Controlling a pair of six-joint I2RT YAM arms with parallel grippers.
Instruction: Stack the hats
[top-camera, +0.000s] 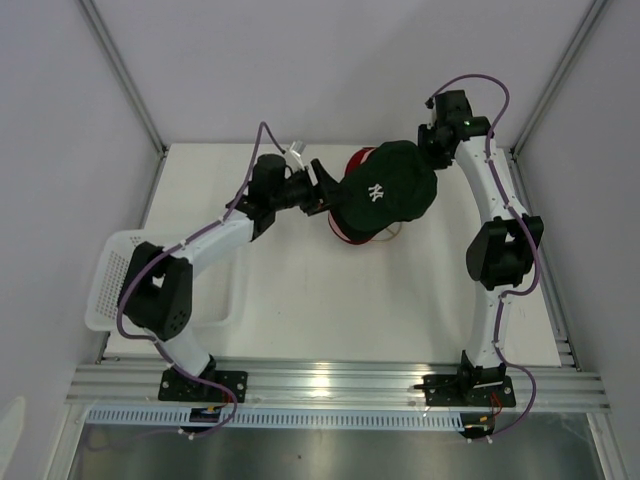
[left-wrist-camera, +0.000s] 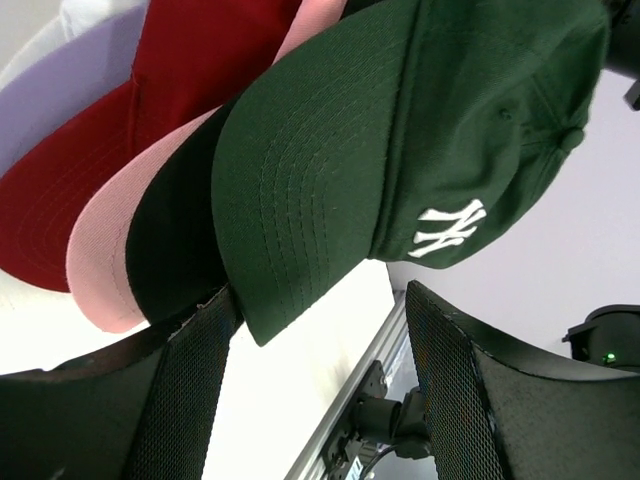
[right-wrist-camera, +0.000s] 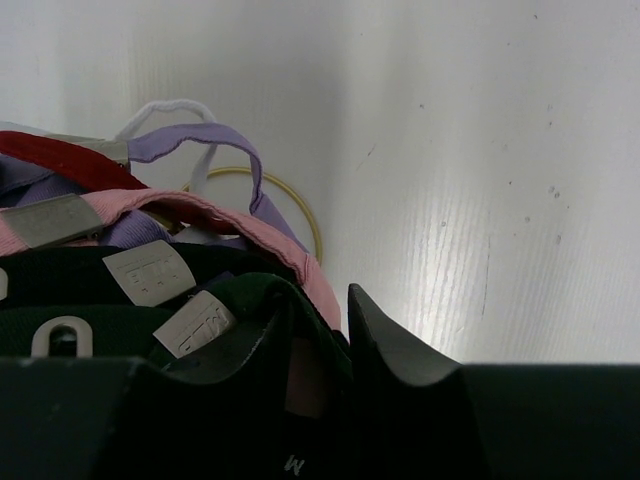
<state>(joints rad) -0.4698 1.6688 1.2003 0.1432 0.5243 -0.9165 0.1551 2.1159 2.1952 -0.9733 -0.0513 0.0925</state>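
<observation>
The white table fills the middle of the top view. The right arm bows up its 3 o'clock side. The left arm slants from 7 o'clock toward the middle. A white tray hangs over the table's 9 o'clock edge, partly under the left arm.

The hats stand in one stack just past the table's centre, toward 12 o'clock. The dark green cap is on top, its white logo facing up. In the left wrist view the brims fan out from 9 o'clock toward 1 o'clock. They run lavender cap, red cap, pink cap, black cap, then the green one.

The left gripper sits at 9 o'clock of the stack, pointing at the brims. Its jaws stand wide apart and clamp nothing. The corner of the green brim dips between the fingers, close to the one at 9 o'clock. The black brim meets that finger's top edge, but contact cannot be confirmed.

The right gripper is at 1 o'clock of the stack, behind the caps' backs. Its jaws leave a narrow gap, and the rear edge of the green cap lies in that gap. Whether they press the fabric cannot be told.

A thin gold wire stand shows as a ring on the table under the straps.
</observation>
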